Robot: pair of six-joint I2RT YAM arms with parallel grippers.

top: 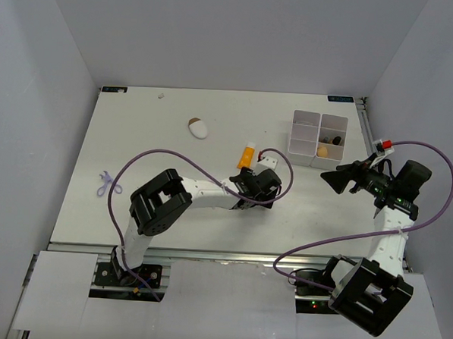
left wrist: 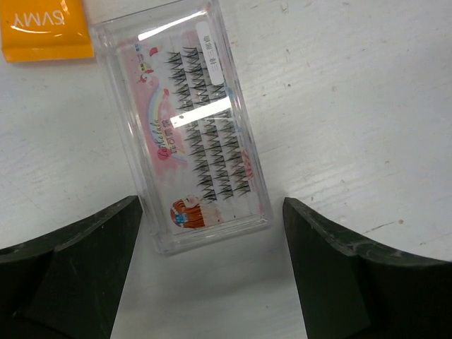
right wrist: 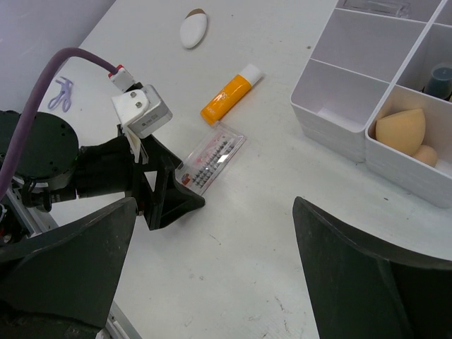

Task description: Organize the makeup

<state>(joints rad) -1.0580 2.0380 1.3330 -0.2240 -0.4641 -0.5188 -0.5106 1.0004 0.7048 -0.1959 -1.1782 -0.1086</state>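
Three pieces are left out on the table by my count, so I'd call this roughly half done.

Already in the white box: two tan sponges share the near right compartment, the dark-capped bottle sits in the one behind it, and something clear and flat in the far compartment looks like a palette, though it's cut off at the edge so I can't swear to it. The near left compartment looks empty.

Not yet sorted:
- the clear-pink lash palette, lying flat on the table
- the orange tube, just beside the palette's far end
- the white-and-brown oval piece, way off toward the back left, well apart from everything

The left gripper is spread wide with one finger on either side of the palette's near end, not touching it as far as I can tell, so I reckon the palette is the next pick. The right gripper hangs near the box, also spread and holding nothing.

There's also a small purple thing near the left edge. It's too small for me to say what it is.
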